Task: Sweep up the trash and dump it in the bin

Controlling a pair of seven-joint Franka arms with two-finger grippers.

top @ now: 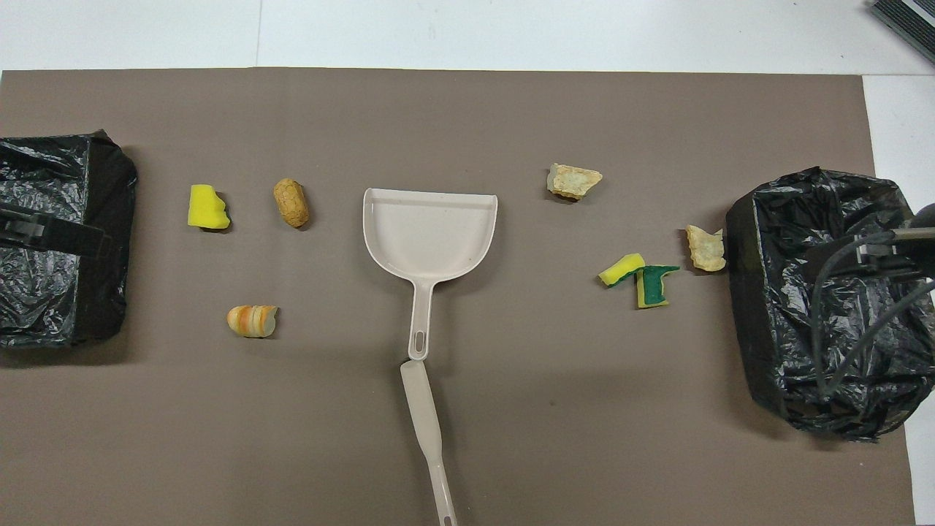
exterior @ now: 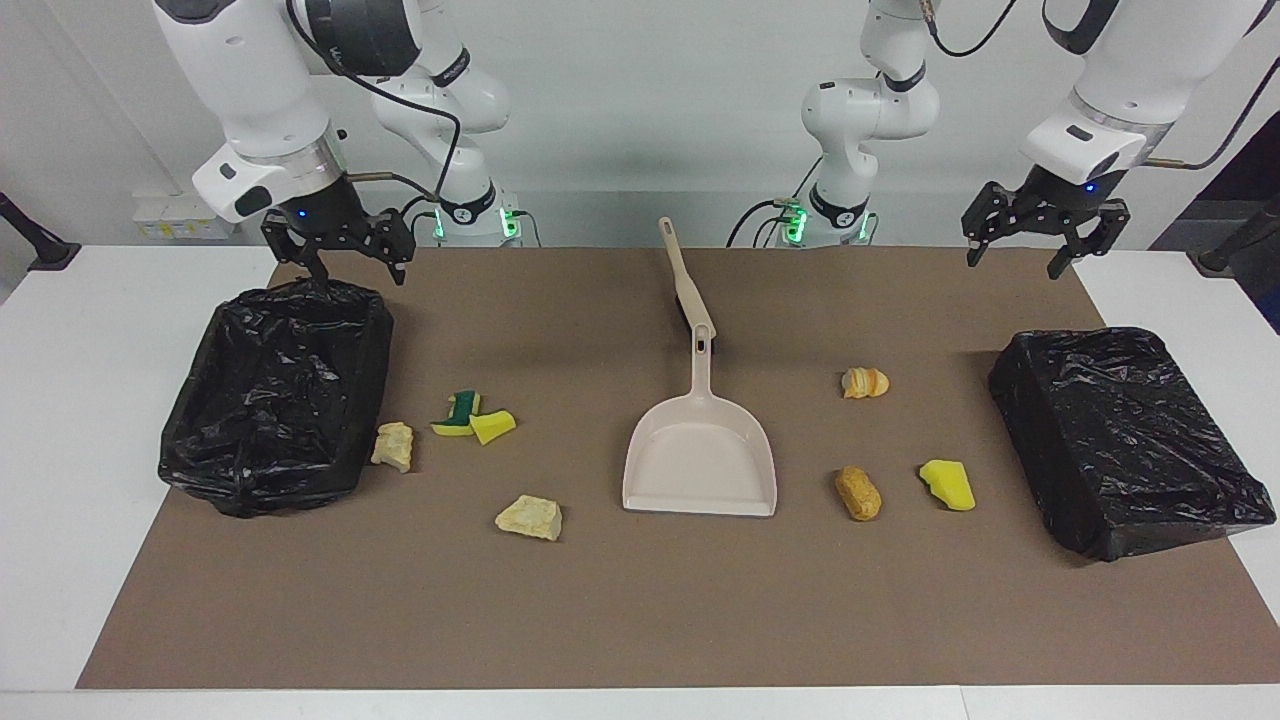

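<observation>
Seven scraps of trash lie on the brown mat. Toward the right arm's end are a pale lump (exterior: 393, 445) touching the open black-lined bin (exterior: 275, 395), a green-and-yellow sponge (exterior: 460, 410), a yellow sponge chunk (exterior: 492, 426) and another pale lump (exterior: 530, 517). Toward the left arm's end are a striped bread piece (exterior: 864, 382), a brown bread piece (exterior: 858, 492) and a yellow sponge (exterior: 947, 484). My right gripper (exterior: 360, 274) is open and empty high above the table near that bin. My left gripper (exterior: 1012, 264) is open and empty, raised high above the table.
A beige dustpan (exterior: 700, 460) lies at mid-table with its handle toward the robots. A beige hand brush (exterior: 685, 285) lies at the end of that handle. A second bin (exterior: 1120, 440), covered in black bag, stands at the left arm's end.
</observation>
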